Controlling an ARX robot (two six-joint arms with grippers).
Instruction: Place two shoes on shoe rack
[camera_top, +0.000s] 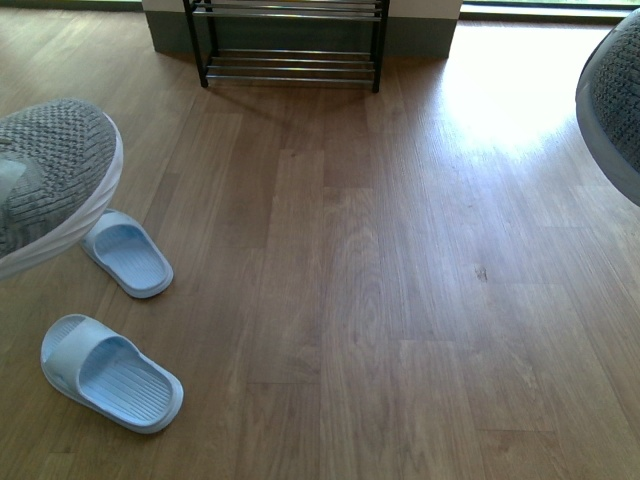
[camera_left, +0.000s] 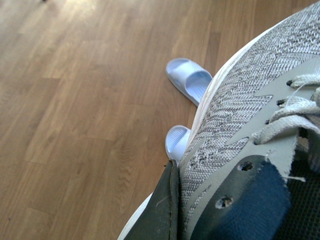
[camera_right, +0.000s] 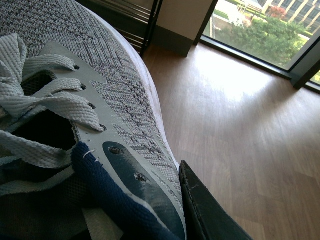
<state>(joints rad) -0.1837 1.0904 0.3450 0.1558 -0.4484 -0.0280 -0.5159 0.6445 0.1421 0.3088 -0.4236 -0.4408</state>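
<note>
A grey knit sneaker (camera_top: 50, 175) with a white sole hangs above the floor at the front view's left edge. My left gripper (camera_left: 200, 210) is shut on the grey knit sneaker (camera_left: 240, 105) near its navy tongue. A second grey knit sneaker (camera_top: 615, 100) hangs at the right edge; my right gripper (camera_right: 165, 205) is shut on that grey knit sneaker (camera_right: 100, 70) beside its navy tongue. The shoe rack (camera_top: 290, 45), black frame with chrome rods, stands far ahead against the wall. Two pale blue slides (camera_top: 128, 254) (camera_top: 110, 372) lie on the floor at left.
Wooden floor (camera_top: 380, 300) stretches between me and the rack. A bright sunlit patch (camera_top: 500, 90) lies at the right of the rack, below a window (camera_right: 260, 30). The slides (camera_left: 189, 80) lie beneath the left sneaker.
</note>
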